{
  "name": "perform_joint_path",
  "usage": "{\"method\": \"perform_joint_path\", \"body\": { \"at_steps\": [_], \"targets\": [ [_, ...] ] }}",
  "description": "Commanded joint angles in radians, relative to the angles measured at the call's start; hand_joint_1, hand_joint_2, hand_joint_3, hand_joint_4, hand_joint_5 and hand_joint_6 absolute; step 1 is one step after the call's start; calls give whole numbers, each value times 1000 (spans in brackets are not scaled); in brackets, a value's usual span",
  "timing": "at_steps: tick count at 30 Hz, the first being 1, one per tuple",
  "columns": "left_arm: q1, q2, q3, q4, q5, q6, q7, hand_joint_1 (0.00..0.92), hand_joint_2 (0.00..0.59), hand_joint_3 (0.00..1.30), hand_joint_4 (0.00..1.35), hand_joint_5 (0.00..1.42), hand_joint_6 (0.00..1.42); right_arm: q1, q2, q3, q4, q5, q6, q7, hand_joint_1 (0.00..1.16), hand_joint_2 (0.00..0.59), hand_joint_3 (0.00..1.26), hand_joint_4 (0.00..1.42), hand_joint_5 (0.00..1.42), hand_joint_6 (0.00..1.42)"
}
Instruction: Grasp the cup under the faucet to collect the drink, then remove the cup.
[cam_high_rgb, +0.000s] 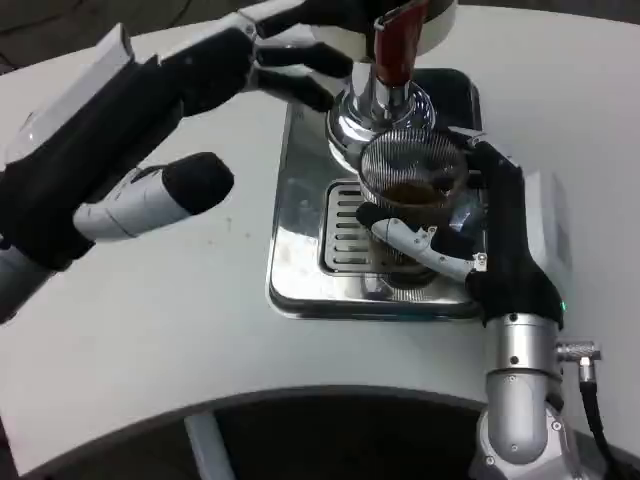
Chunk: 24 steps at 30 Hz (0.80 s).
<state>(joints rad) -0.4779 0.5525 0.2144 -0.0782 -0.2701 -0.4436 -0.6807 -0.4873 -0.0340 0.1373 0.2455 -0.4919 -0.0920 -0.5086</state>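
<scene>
cup (412, 195) is held above the metal tray (300, 270) of the drink machine, directly below the faucet (385, 100), at about 1 o'clock from picture centre. it is clear and ribbed; i can see dark liquid inside, so i judge collection is under way or done. how full it is i cannot tell.

right hand (470, 235) wraps the cup from its 3 o'clock side, fingers (415, 245) curled across the near wall and gripping it. i read this hold as keeping the cup centred under the spout, and as ready for the pull-out.

left hand (265, 55) is up at 11 o'clock, fingers reaching to the red handle (398, 45) above the faucet. contact is hidden by the angle, so i cannot tell whether it grips the handle or just rests there. placement suggests it works the tap while the right holds the cup.

grille (350, 235) under the cup catches drips. white table (150, 330) around the tray.

next move, my judgement: shut the flow first, then draw the cup toward 5 o'clock, level, clear of the spout.
</scene>
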Motion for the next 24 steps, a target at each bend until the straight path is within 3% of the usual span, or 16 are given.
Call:
{"method": "perform_joint_path", "body": {
  "at_steps": [1, 24],
  "targets": [
    [71, 7, 24, -47, -16, 14, 24, 0, 54, 198, 283, 378, 336, 33, -2, -14, -53, 1, 8, 2, 1010, 110, 786, 953, 1164, 1239],
    [297, -2, 27, -70, 67, -20, 63, 0, 62, 223, 298, 389, 341, 158, -29, -66, -290, 11, 63, 95, 1005, 108, 846, 1020, 1227, 1340]
  ]
}}
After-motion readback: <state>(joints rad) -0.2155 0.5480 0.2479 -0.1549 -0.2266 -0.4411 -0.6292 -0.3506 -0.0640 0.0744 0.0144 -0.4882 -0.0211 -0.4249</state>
